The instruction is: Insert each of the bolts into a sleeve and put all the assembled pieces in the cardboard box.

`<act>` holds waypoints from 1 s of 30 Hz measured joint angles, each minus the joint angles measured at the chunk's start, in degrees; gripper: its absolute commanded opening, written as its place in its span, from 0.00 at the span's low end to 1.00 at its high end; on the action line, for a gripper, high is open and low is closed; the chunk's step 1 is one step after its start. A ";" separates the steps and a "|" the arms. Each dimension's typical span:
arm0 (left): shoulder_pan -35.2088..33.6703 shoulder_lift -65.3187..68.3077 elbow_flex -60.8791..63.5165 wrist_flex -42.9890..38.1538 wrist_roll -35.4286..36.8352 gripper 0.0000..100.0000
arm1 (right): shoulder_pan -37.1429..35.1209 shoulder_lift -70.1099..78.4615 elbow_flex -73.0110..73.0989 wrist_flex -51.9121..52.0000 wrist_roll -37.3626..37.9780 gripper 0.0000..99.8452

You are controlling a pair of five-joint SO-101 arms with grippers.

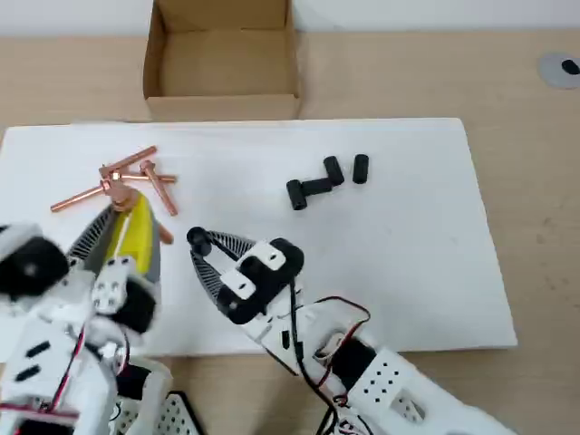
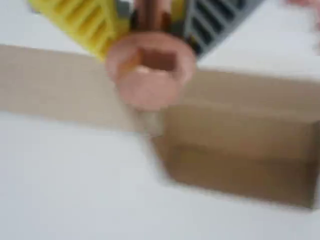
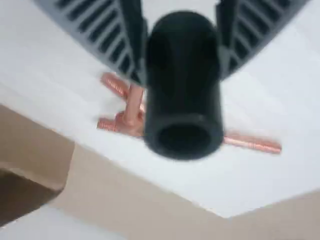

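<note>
- The open brown cardboard box [image 1: 222, 107] was seen with nothing inside, so no piece had been put away.
- One copper-coloured metal bolt [image 2: 150, 65] was gripped tight by the left end effector [image 1: 118, 204], just by the other loose bolts [image 1: 145, 172].
- One short black tube sleeve [image 3: 182, 85] was pinched in the right end effector [image 1: 200, 245], over the white sheet [image 1: 408, 272] on the desk [image 1: 535, 181].
- The two were not joined yet.
- More black sleeves [image 1: 317, 186] were left lying on the sheet, so most of the job was judged not yet done.

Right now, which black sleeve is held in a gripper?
The sleeve in the right gripper; the other sleeves lie loose on the white mat.
</note>
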 measured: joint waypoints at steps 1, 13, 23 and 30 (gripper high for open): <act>3.08 0.53 -1.67 0.00 0.00 0.01 | 0.00 0.00 0.00 0.00 -0.26 0.01; 13.80 13.27 -13.63 2.46 -2.55 0.01 | 0.00 0.00 0.00 0.00 -3.16 0.01; 13.89 13.98 -8.44 4.92 -16.53 0.01 | 1.49 0.00 0.00 0.00 -3.16 0.01; 6.33 13.80 -7.82 1.67 -9.76 0.01 | 2.99 0.00 0.00 0.00 -3.16 0.01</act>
